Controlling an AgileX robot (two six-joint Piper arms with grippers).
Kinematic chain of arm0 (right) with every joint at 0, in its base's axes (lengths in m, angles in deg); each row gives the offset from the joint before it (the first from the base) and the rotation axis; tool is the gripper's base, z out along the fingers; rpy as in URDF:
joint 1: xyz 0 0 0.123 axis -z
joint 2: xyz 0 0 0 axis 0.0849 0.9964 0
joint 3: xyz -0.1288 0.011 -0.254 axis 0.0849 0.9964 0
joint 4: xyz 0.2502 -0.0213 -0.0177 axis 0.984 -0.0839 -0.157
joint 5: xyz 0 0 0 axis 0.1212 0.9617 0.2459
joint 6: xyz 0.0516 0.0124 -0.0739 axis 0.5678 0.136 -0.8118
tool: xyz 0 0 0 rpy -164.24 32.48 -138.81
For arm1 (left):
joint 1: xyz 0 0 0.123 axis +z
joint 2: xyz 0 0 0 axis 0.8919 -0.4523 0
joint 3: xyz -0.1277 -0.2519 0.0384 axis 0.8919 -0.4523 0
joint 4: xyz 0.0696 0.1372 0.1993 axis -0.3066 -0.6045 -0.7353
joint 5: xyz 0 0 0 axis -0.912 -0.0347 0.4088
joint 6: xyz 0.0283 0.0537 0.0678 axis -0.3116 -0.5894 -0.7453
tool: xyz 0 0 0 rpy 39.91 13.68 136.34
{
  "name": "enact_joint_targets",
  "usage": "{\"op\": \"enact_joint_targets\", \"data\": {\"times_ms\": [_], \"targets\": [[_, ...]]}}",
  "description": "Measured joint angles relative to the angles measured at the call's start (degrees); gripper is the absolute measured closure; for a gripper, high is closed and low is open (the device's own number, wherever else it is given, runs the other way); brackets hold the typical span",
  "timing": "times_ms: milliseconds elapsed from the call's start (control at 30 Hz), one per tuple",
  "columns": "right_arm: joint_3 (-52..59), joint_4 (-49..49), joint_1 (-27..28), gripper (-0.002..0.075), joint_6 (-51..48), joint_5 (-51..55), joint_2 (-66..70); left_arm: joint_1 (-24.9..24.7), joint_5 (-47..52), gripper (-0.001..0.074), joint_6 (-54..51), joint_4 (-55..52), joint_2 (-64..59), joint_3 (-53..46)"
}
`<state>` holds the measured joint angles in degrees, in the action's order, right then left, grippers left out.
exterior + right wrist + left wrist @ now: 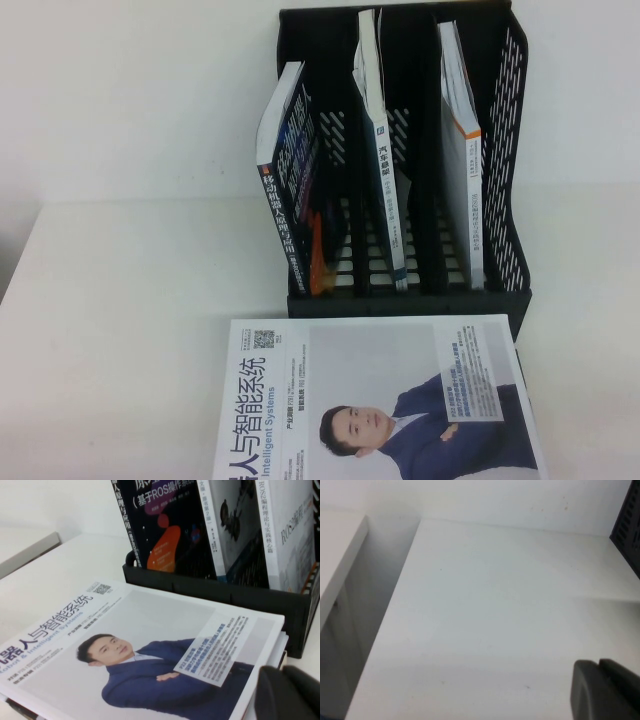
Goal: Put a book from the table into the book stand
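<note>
The book (461, 190), white with an orange edge, stands upright in the right slot of the black book stand (410, 301) at the back of the white table (120, 330). In the right wrist view the book (287, 535) shows its ROS2 title inside the book stand (210, 592). Neither arm appears in the high view. My left gripper (598, 664) is shut and empty over bare table (495, 605), with a corner of the book stand (627, 525) off to one side. My right gripper (283, 672) is shut and empty, beside a corner of the white book lying flat.
A large white book picturing a man in a dark suit (380, 400) lies flat in front of the stand, also in the right wrist view (140, 650). A dark blue book (290, 190) leans in the left slot. Another book (380, 180) stands in the middle slot.
</note>
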<state>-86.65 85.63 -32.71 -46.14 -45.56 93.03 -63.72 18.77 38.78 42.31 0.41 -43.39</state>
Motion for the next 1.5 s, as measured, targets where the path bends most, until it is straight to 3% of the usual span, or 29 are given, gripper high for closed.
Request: {"op": "enact_joint_targets", "data": {"times_ms": [333,1367,1500], "targets": [[0.0,0.0,0.0,0.0728,0.0,0.0,0.0,0.0,0.07,0.0737,-6.26,0.0,0.09,0.0],[0.0,0.0,0.0,0.0728,0.0,0.0,0.0,0.0,0.21,0.0737,-6.01,0.0,0.09,0.0],[1.58,0.0,0.0,0.0728,0.0,-3.84,-0.63,0.0,0.21,0.0737,-6.01,0.0,0.09,0.0]]}}
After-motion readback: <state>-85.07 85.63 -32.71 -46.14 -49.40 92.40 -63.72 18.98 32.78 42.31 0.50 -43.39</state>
